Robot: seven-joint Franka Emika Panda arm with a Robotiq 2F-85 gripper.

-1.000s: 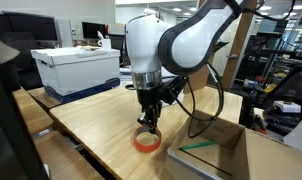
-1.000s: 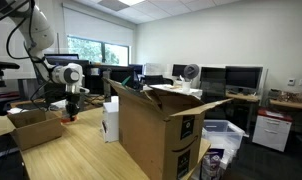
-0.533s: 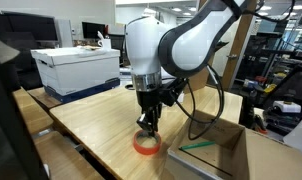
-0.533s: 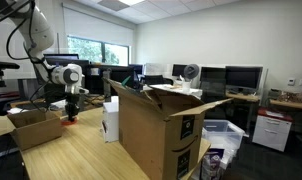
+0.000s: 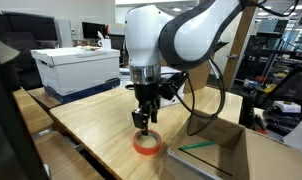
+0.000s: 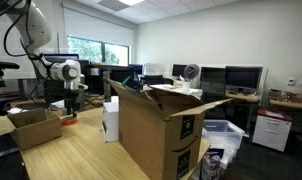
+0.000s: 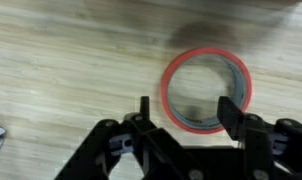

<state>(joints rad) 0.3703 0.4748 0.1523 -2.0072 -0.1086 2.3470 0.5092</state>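
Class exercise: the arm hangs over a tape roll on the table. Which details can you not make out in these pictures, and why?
Tape roll: any print on it, since the wrist view is blurred.
Cardboard box: cut off by the bottom edge in an exterior view, and its wall hides most of its contents.
Gripper: its base is cut off by the wrist view's bottom edge, and it is too small in an exterior view.

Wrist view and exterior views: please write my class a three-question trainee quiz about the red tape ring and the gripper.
1. True or false: the black gripper grips the flat red tape ring.
2. The ring lies: A on the light wooden table; B on a metal tray; C on the floor.
3. Fill in: in the wrist view, the jaws stand ____.
Key: 1 false, it hangs above the ring, apart from it; 2 A; 3 open.
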